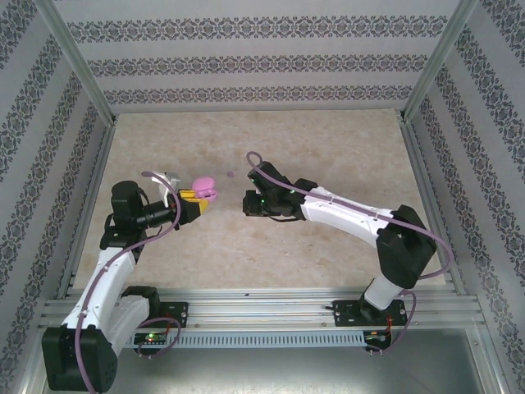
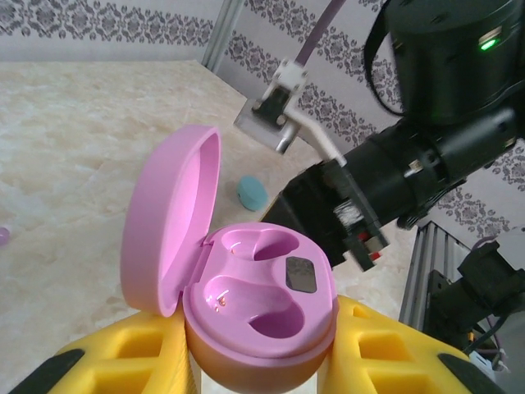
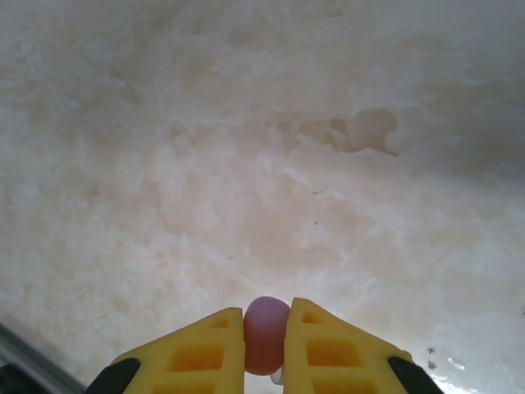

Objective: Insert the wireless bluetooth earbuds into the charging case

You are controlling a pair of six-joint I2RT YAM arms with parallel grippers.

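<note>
Step in hand: loading the first bud. Left jaws clenched on the pink charging case (image 2: pixel 258 300), lid (image 2: pixel 168 213) swung open, both wells look empty. Right jaws clamped on one pink-purple earbud (image 3: pixel 266 324), pinched at the very tips. In the top view they hang over bare surface (image 1: pixel 271 254) just right of the case, not yet above it. Second pink-purple earbud (image 1: pixel 230 175) lies loose on the surface, beyond the gap between the arms. Light blue piece (image 2: pixel 251 193) sits on the surface behind the case, can't tell if it's a bud or a case. Next, I reckon: bring the right jaws over an open well, line the bud up with the pocket, lower, let go. Bud orientation isn't readable from the wrist view, so which well it suits is a guess. Tiny part, tight pocket: the case has to sit steady in the left grip or the bud skates off the rim
</note>
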